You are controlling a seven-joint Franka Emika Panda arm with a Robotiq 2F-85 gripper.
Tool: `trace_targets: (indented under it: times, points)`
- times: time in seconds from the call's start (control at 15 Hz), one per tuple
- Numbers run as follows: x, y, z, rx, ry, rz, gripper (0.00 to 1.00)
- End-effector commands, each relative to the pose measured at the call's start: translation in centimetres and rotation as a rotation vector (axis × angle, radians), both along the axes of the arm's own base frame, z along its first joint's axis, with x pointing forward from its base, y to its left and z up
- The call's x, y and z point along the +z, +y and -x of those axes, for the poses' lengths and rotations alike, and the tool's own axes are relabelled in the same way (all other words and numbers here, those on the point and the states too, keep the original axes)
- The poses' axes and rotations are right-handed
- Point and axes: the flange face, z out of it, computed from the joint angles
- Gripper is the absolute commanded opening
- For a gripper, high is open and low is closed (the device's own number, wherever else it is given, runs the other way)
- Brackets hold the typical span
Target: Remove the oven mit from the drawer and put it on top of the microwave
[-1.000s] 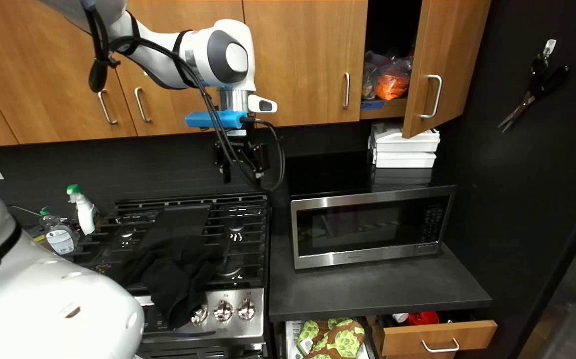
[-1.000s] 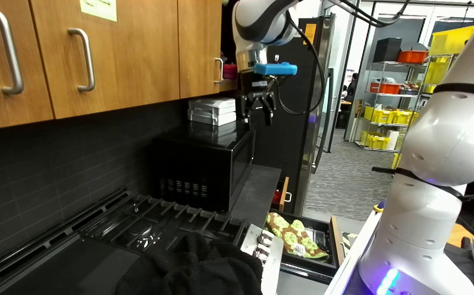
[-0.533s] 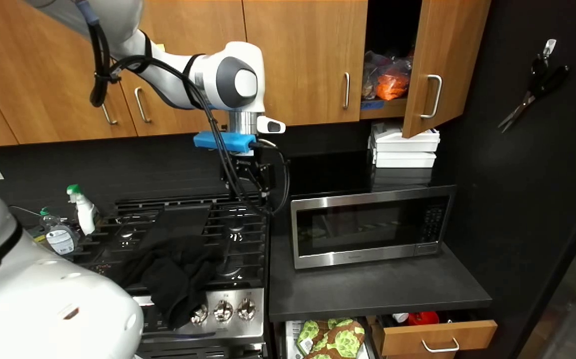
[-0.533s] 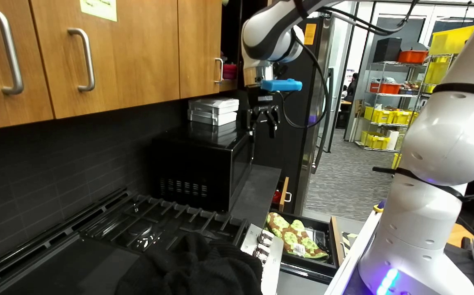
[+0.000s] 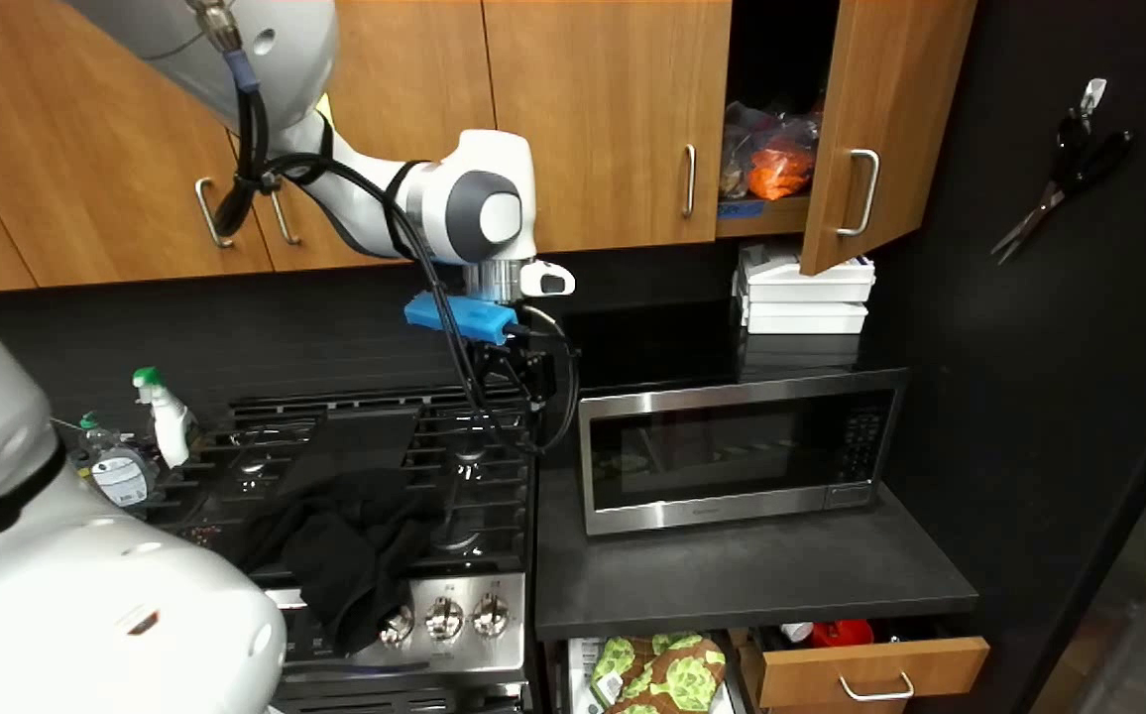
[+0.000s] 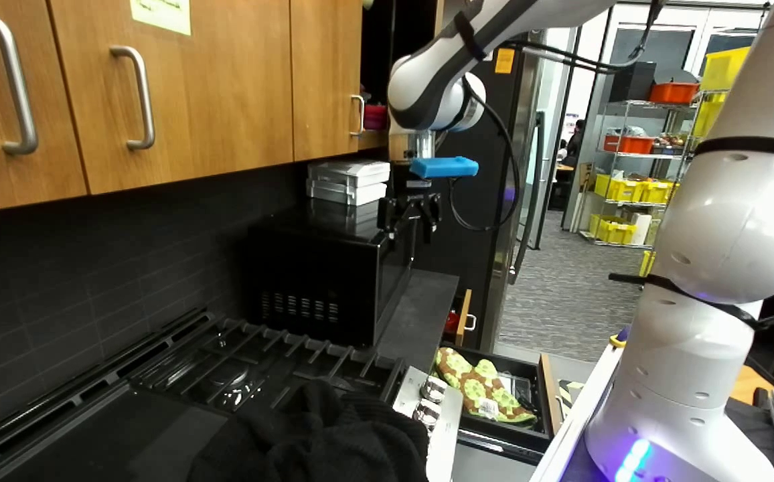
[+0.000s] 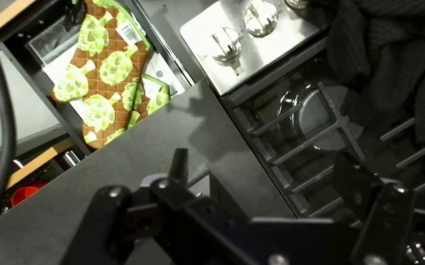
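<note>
The oven mit [image 5: 672, 679], brown with green and yellow artichokes, lies in the open drawer [image 6: 550, 391] below the counter. It also shows in an exterior view [image 6: 477, 385] and at the upper left of the wrist view [image 7: 102, 66], partly hidden by the counter edge. The microwave [image 5: 742, 446] stands on the counter; its black side shows in an exterior view [image 6: 320, 281]. My gripper [image 6: 409, 233] points down, open and empty, at about the height of the microwave's top and close to its stove-side front corner. In the wrist view its fingers [image 7: 265, 171] stand wide apart.
White boxes [image 5: 806, 302] are stacked on the back of the microwave. A cabinet door [image 5: 890, 139] hangs open above it. A second drawer [image 5: 870, 669] is open beside the mitt's drawer. A black cloth [image 5: 350, 545] lies on the gas stove [image 5: 474, 486].
My gripper has come down from above the microwave's height, staying open. It has drifted slightly toward the microwave. The oven mit and drawers have not moved.
</note>
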Motion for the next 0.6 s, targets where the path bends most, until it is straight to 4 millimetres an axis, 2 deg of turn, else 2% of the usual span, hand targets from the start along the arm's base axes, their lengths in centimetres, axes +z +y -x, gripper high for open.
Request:
trace_targets:
  times: [0.0,0.27,0.53]
  points:
    - [-1.8,0.4,-2.9,-0.055,-0.046,0.0,1.0]
    - [-3.8,-2.4,-4.5,-0.188,-0.041,0.028,1.0]
    - [-5.2,-5.2,-3.8,-0.418,0.004,0.052,1.0]
